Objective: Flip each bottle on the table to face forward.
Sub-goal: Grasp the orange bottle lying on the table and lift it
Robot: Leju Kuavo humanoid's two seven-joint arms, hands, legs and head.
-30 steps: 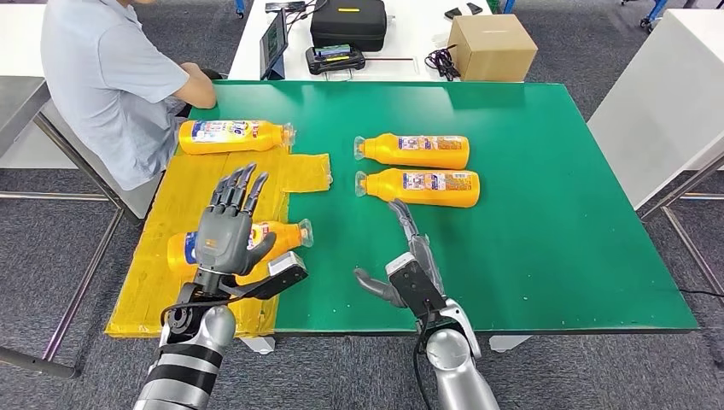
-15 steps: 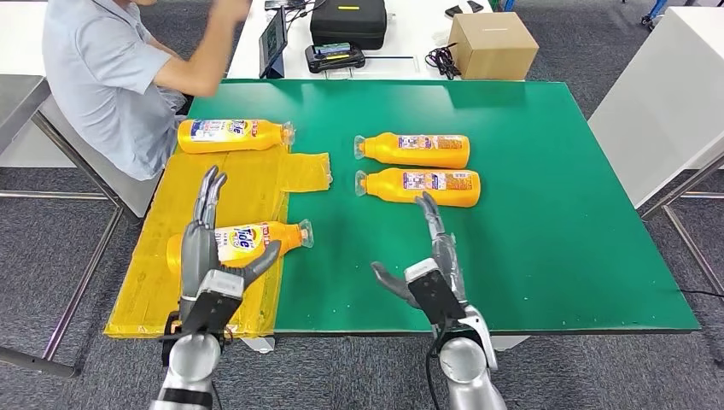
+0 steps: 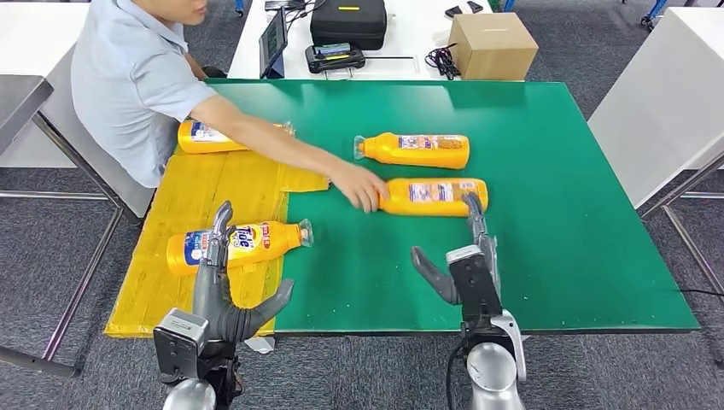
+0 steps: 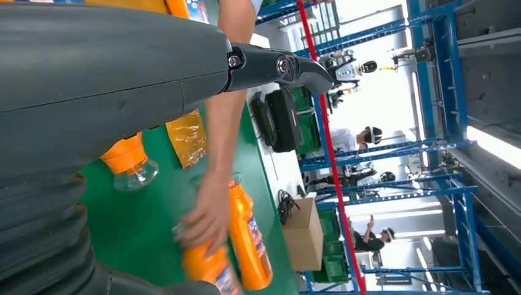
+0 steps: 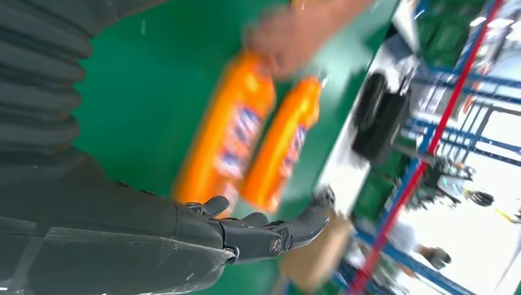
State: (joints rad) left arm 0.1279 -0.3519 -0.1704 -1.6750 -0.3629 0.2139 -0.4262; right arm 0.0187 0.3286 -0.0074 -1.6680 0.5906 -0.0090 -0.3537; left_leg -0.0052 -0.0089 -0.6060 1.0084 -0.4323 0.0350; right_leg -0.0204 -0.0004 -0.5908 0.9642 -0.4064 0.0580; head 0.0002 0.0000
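Several orange bottles lie on their sides on the green table (image 3: pixel 555 231). One with its label showing (image 3: pixel 248 242) rests on the yellow mat just beyond my left hand (image 3: pixel 218 290), which is open with fingers pointing up. A second (image 3: pixel 195 135) lies at the mat's far end, partly behind a person's arm. A third (image 3: pixel 416 149) lies mid-table. A person's hand (image 3: pixel 360 186) grips the neck of the fourth (image 3: pixel 431 196). My right hand (image 3: pixel 465 265) is open just short of that bottle. In the right wrist view both mid-table bottles (image 5: pixel 236 138) (image 5: pixel 282 144) are blurred.
A person in a grey shirt (image 3: pixel 128 77) leans in from the far left, arm stretched across the table. A yellow mat (image 3: pixel 183 205) covers the table's left end. A cardboard box (image 3: pixel 491 44), black case (image 3: pixel 347 21) and tablet (image 3: pixel 273 38) sit on the white table behind.
The person has reached across and taken hold of the nearer mid-table bottle, which has shifted right. My left hand has moved back toward the near edge; my right hand has moved right.
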